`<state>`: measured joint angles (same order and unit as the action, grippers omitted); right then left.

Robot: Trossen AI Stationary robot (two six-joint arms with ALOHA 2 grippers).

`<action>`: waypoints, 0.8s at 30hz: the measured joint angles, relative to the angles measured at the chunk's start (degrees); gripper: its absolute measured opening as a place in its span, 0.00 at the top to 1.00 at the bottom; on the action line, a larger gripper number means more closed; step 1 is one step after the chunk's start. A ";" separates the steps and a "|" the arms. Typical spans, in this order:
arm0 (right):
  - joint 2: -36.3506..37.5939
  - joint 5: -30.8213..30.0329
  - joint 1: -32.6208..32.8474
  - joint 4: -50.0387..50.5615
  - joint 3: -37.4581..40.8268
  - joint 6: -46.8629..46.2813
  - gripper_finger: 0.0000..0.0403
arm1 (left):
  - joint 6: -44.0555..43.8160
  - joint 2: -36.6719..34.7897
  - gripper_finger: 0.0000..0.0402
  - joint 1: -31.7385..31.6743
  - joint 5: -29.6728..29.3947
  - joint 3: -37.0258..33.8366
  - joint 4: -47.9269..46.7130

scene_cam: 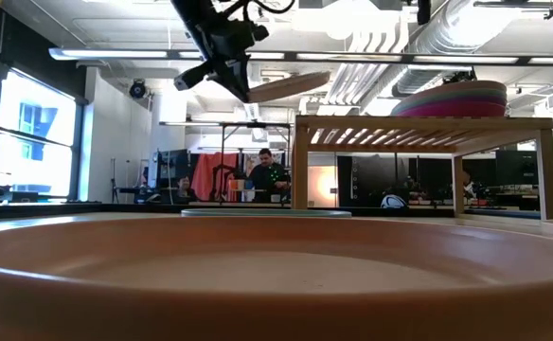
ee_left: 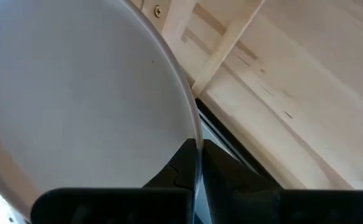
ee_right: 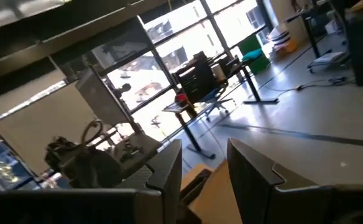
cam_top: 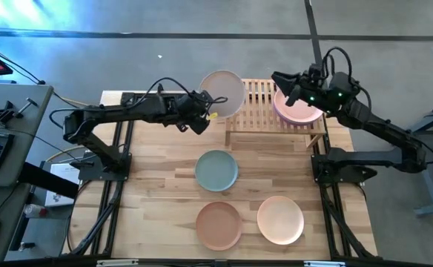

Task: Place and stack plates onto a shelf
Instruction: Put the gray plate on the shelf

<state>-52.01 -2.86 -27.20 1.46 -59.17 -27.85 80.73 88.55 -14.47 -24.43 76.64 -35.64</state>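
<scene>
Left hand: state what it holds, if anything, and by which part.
The left hand is shut on the cream plate, pinching it by the rim, with the plate raised beside the shelf.

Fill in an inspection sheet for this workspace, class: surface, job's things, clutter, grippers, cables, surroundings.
Surface: plank table.
Job's things: cream plate held in the air at the shelf left end; stack of plates on its right side; grey-teal plate, terracotta plate, peach plate on the table.
Clutter: nothing seen.
Grippers: left gripper shut on the cream plate's rim; right gripper open above the stack.
Cables: black leads on both arms.
Surroundings: a seated person and desks behind.
</scene>
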 joint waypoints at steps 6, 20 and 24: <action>-4.89 -1.00 0.00 4.65 -6.54 6.18 0.73 | -1.57 0.00 0.99 0.74 -0.63 0.00 -0.86; -27.81 -6.17 -1.75 48.71 -40.61 4.15 0.73 | -8.06 -0.02 0.99 0.61 -0.91 0.00 -6.50; -33.34 -6.11 -1.75 55.43 -46.84 2.27 0.73 | -7.88 -0.02 0.99 0.63 -0.89 0.00 -6.48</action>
<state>-85.35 -8.97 -28.95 56.90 -106.01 -25.58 72.85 88.53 -13.85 -25.32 76.64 -42.13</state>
